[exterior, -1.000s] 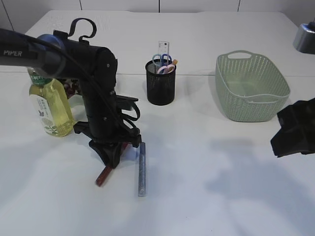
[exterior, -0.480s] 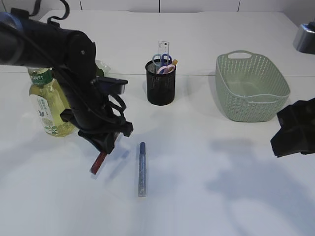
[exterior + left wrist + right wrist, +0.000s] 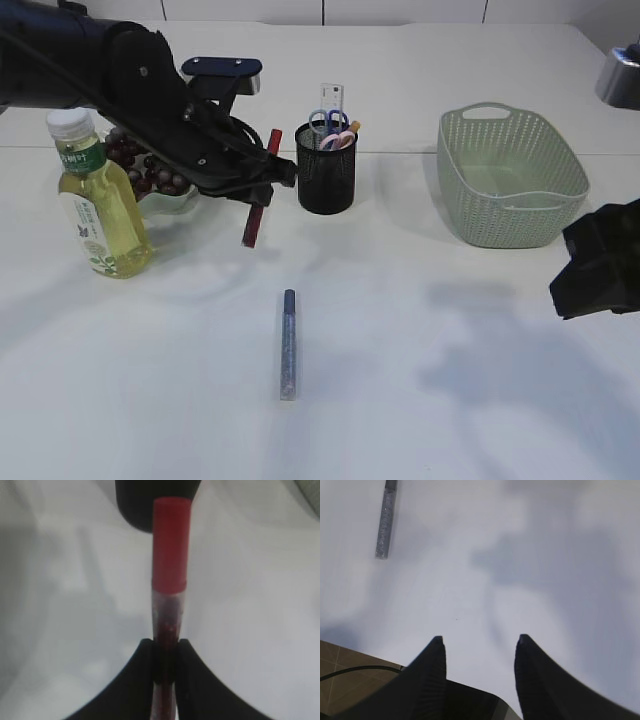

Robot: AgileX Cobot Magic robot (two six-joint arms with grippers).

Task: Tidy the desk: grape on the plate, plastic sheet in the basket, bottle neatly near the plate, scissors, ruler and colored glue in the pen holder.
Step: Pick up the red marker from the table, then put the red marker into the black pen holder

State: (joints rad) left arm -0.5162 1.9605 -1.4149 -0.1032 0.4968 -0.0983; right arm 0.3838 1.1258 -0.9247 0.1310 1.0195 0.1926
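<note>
My left gripper point(image 3: 262, 190) is shut on a red colored glue tube point(image 3: 253, 218), held tilted in the air just left of the black mesh pen holder point(image 3: 326, 175). In the left wrist view the tube point(image 3: 170, 570) runs up from my pinched gripper point(image 3: 165, 642), its red cap against the dark holder point(image 3: 135, 502). Scissors point(image 3: 330, 122) and a ruler point(image 3: 333, 97) stand in the holder. A blue glue tube point(image 3: 288, 345) lies on the table, also in the right wrist view point(image 3: 385, 520). The bottle point(image 3: 97, 205) stands beside the grapes point(image 3: 150, 170) on the plate point(image 3: 172, 204). My right gripper point(image 3: 480, 640) hovers open and empty. The plastic sheet is out of view.
A pale green basket point(image 3: 510, 180) stands at the right, behind my right arm point(image 3: 600, 262). The table's near edge and the floor show at the lower left of the right wrist view point(image 3: 350, 670).
My left arm has lifted the red glue tube off the table and carried it back and right, up to the pen holder. The right arm has stayed still.
</note>
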